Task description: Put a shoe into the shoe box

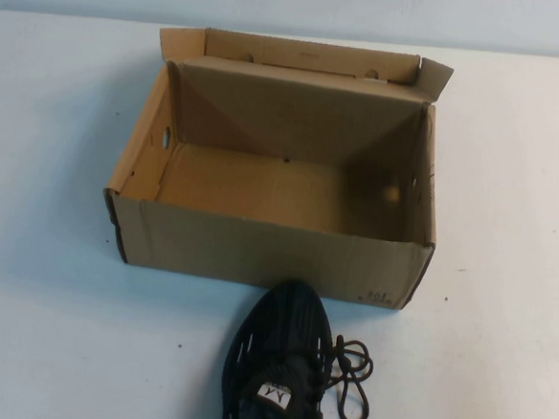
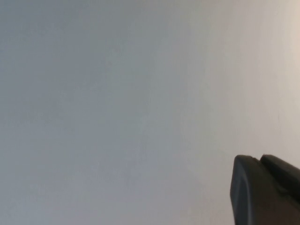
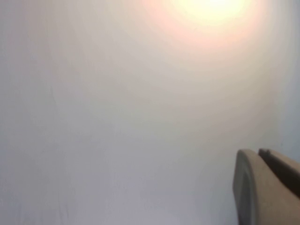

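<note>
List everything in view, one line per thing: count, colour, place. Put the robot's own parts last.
shoe box: one, brown cardboard, open and empty, middle of the table toward the far side.
shoe: one, black with white dashes and a white tongue label, on the table just in front of the box, toe toward its near wall.
table: one, white, under everything.
left gripper: one, black, shut, over bare table; seen only in the left wrist view.
right gripper: one, looks pale in the glare, shut, over bare table; seen only in the right wrist view.
</note>
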Robot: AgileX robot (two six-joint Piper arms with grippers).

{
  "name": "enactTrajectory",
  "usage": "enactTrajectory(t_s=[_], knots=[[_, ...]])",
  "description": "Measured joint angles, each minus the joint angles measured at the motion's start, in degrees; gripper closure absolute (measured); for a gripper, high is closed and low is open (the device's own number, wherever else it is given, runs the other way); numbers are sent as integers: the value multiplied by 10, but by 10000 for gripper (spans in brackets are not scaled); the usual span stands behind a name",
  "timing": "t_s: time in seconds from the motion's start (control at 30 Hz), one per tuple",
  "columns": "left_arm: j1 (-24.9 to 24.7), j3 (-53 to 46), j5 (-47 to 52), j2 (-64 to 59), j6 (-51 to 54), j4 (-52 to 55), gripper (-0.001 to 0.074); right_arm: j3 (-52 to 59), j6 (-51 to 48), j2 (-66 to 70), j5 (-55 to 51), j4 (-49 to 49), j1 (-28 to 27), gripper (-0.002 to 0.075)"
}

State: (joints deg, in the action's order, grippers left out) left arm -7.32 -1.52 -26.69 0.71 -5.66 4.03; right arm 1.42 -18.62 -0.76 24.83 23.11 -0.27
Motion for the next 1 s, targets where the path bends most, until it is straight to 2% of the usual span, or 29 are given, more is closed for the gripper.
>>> enactTrajectory(t_s=[0.47, 0.57, 0.8, 1.0], knots=[[0, 0, -38, 0, 0, 0, 736, 0, 0, 0, 13, 2, 0, 742], [0, 0, -90, 0, 0, 0, 736, 0, 0, 0, 63, 2, 0, 742], [0, 1, -245, 1, -13, -17, 736, 0, 8, -1, 250, 2, 0, 742], [0, 94, -224, 1, -29, -24, 736, -92, 74, -1, 243, 4, 0, 742]])
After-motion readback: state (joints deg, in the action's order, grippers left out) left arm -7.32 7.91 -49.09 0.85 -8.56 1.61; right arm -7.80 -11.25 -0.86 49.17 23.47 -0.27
